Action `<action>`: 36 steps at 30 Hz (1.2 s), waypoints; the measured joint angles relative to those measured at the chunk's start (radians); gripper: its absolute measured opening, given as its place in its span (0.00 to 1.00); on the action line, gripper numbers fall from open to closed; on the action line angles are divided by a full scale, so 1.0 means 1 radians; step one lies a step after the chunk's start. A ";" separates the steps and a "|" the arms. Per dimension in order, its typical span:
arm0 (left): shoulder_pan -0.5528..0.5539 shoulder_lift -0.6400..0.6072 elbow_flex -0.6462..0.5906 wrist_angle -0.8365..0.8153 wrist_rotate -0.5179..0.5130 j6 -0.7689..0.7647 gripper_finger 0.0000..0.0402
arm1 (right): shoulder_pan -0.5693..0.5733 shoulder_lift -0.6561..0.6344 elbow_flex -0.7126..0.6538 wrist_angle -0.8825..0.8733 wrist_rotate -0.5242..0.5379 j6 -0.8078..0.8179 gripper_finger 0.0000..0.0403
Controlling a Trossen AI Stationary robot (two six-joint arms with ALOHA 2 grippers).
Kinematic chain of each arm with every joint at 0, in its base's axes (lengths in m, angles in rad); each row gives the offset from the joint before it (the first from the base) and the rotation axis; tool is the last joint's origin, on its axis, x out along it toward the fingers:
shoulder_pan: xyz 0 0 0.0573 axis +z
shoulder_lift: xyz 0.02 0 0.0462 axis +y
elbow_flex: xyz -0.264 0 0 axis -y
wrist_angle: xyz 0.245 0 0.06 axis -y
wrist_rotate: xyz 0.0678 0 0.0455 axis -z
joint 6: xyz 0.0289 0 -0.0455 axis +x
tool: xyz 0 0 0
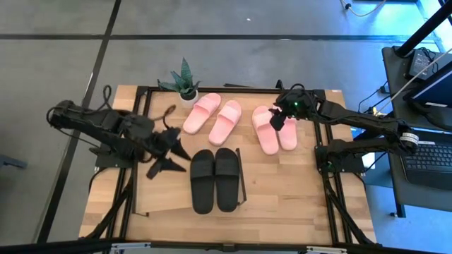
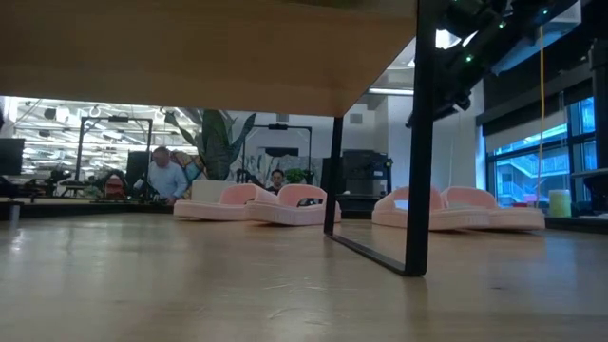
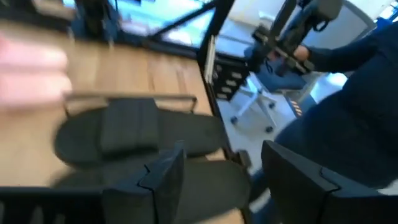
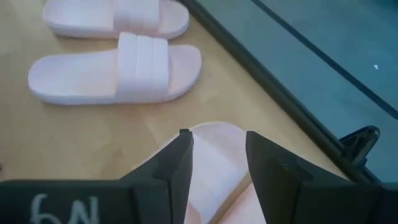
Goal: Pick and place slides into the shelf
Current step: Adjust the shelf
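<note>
Pale plank tabletop (image 1: 282,204) carries everything: one pale pink pair of wide-strap slide sandals (image 1: 212,118) by a small potted plant (image 1: 183,83), a second pink pair (image 1: 274,129) to the right, and a matte black pair (image 1: 215,179) lying on the low light-wood shelf (image 1: 169,201) with its thin black frame. Right end effector (image 4: 216,165) hangs with fingers spread directly above the second pink pair. Judging from that, it should centre on one strap, descend straight, and close firmly. Left end effector (image 1: 168,152), also spread, moves quickly, high above the table to the left of the black pair.
</note>
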 joint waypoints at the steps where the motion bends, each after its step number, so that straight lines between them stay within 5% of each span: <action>1: -0.027 0.008 0.000 -0.005 -0.008 -0.047 0.50 | -0.006 0.000 0.000 0.010 0.000 -0.001 0.37; 10: -0.272 0.135 0.000 0.000 -0.119 -0.434 0.50 | -0.049 0.000 0.000 0.100 -0.001 -0.008 0.37; 23: -0.500 0.368 0.000 0.124 -0.106 -0.860 0.50 | -0.066 0.001 0.000 0.111 -0.003 0.028 0.37; 36: -0.600 0.426 0.000 -0.044 -0.109 -1.056 0.50 | -0.067 0.064 0.000 0.111 0.012 0.134 0.37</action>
